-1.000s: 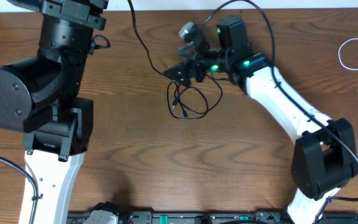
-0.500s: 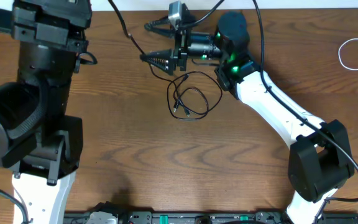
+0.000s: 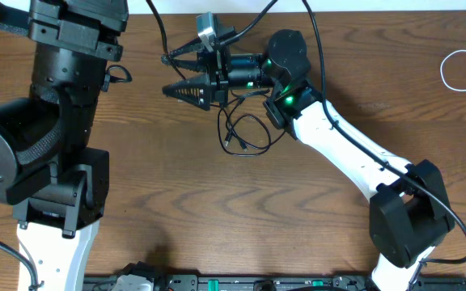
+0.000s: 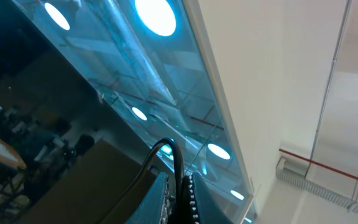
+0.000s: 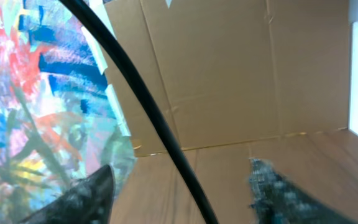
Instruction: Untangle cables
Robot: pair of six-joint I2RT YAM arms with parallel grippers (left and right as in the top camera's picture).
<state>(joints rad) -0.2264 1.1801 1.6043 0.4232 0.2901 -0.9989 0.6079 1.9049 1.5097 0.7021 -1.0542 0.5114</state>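
The black cable (image 3: 247,132) lies in a small coil on the wooden table (image 3: 217,210), and one strand (image 3: 171,44) rises from it to the top edge. In the left wrist view my left gripper (image 4: 179,198) is shut on that black strand (image 4: 178,163) and held high, facing the ceiling. Its fingers do not show in the overhead view. My right gripper (image 3: 168,74) points left above the table, open, with the strand (image 5: 146,106) passing between its fingers (image 5: 185,196) without being gripped. The white cable (image 3: 464,71) lies coiled at the far right edge.
The raised left arm (image 3: 59,105) fills the left side of the overhead view. The right arm (image 3: 346,153) stretches from the bottom right to the upper middle. A cardboard wall (image 5: 241,74) stands beyond the table's far edge.
My right gripper has swung left from the coil, turned level and partly closed. The left arm has shifted and keeps its hold on the black strand. The coil has barely moved.
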